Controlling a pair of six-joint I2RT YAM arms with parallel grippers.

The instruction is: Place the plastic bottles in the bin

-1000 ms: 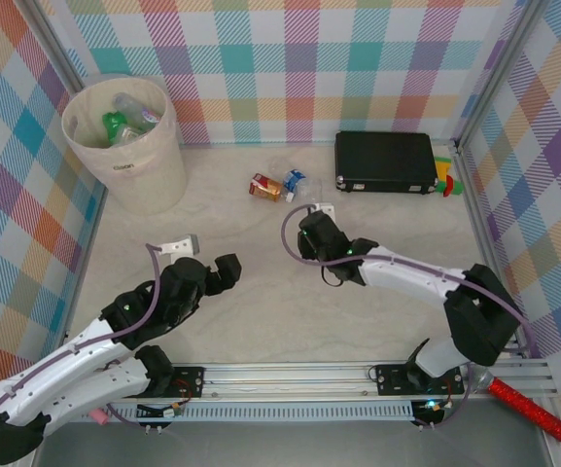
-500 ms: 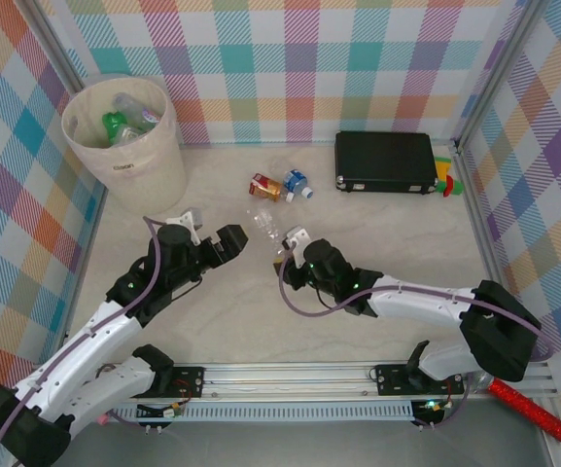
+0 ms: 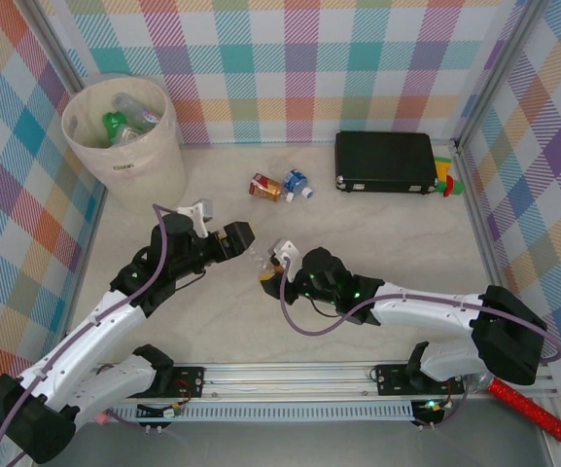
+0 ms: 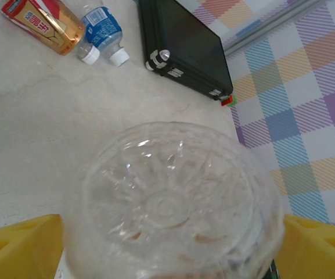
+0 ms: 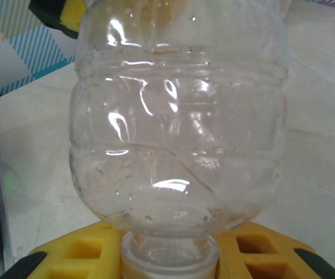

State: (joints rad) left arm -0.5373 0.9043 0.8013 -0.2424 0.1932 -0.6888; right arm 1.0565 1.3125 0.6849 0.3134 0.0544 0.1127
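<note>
The right gripper (image 3: 269, 276) is closed on the neck of a clear plastic bottle (image 5: 179, 128). In the right wrist view its yellow fingers (image 5: 80, 256) sit on either side of the neck, just below the shoulder, and the bottle body points away from the camera.

The left gripper (image 3: 243, 236) faces the other end of the same bottle. In the left wrist view the moulded base lies between the two yellow fingers (image 4: 16, 244), which stand wide apart with their inner edges meeting the outline of the base. Whether they press on the base cannot be told.

In the top view the bottle spans the gap between the two grippers over the middle of the table (image 3: 387, 243).

Two more bottles lie side by side farther back: one with a red and orange label (image 3: 265, 187) and one with a blue label (image 3: 297, 183). A black case (image 3: 385, 161) lies to their right, near the back wall.

The bin (image 3: 154, 170) stands in the far left corner, well apart from the held bottle. It contains several bottles, including a green one (image 3: 115, 125).
</note>
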